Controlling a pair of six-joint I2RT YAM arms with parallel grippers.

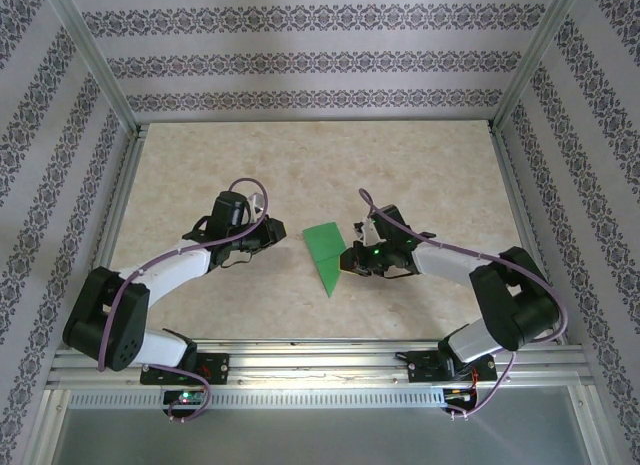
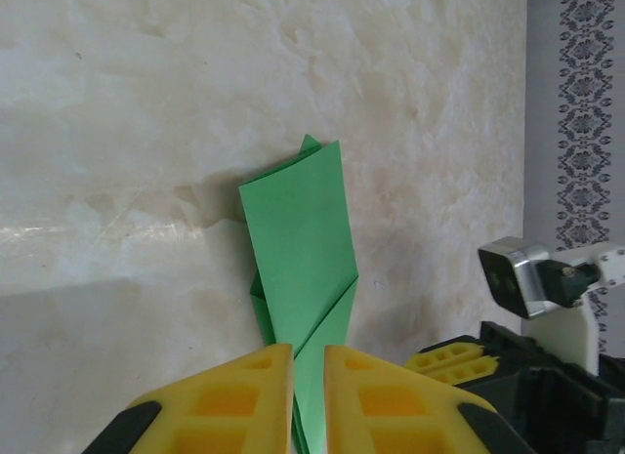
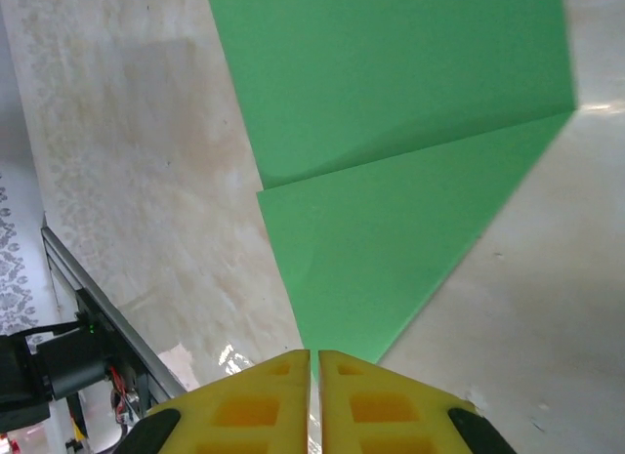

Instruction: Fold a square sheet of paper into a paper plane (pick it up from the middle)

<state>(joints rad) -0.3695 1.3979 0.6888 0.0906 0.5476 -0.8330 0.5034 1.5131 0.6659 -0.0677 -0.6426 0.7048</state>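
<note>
One pale marbled counter (image 1: pixel 420 175) carries the whole job, my two arms reaching in from its near edge: the left arm (image 1: pixel 150 275) and the right arm (image 1: pixel 500 285).

Between them, about midway between the left and right edges and a little nearer the near edge than the far one, is a single piece of green paper (image 1: pixel 325 253). It is already creased into a narrow wedge whose point aims at the near edge.

I have only my right tool at its edge. My left tool (image 2: pixel 309 376) has its yellow fingers drawn nearly together with nothing between them. My right tool (image 3: pixel 313 376) is pinched just as tightly, and a tip of the paper shows beyond its gap. Neither has hold of the paper.

I judge this to be the middle of the folding. The nose folds look made, layered flaps show in the left wrist view, and the wings have not yet been turned down.

The next move calls for the left tool to come in to the paper's left edge while the right works at the fold. That way the thin sheet is neither stretched nor torn. One flap must then come over to meet the centre crease squarely and be pressed flat on the counter.
</note>
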